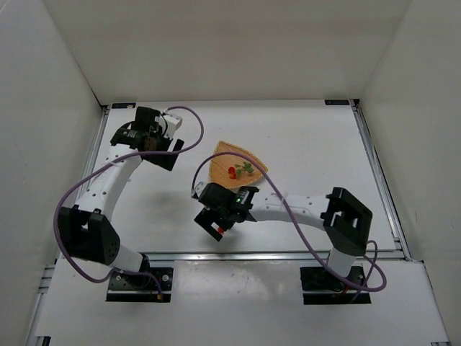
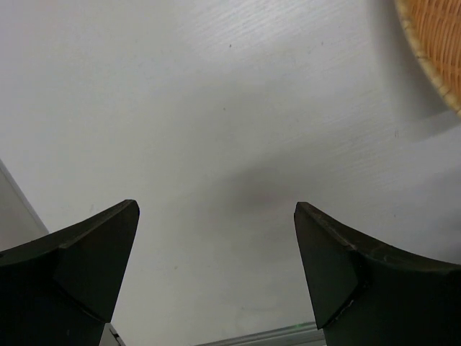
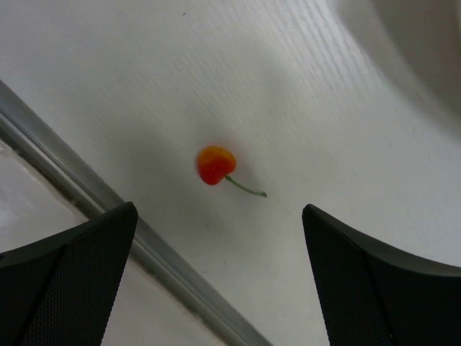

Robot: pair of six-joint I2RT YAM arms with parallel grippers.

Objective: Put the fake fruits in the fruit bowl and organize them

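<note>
Table (image 1: 310, 137): white, fills the middle of the top view; a metal rail (image 3: 173, 277) crosses the lower left of the right wrist view.
Fruit bowl (image 1: 230, 151): wicker, rounded triangle, centre of the top view, slightly above the middle; only its rim shows in the upper right corner of the left wrist view.
Left gripper (image 2: 216, 209): jaws spread wide over bare table with nothing between them; in the top view it sits left of the bowl, apart from it.
Right gripper (image 3: 220, 209): jaws spread wide, holding nothing, just below the bowl in the top view.
Cherry pair (image 1: 232, 171): red, inside the bowl, with a green leaf (image 1: 247, 167) to its right.
Single cherry (image 3: 215, 164): red-orange, thin stem trailing to the lower right, on the table beside the rail, above the gap between the right fingers, touching neither.
</note>
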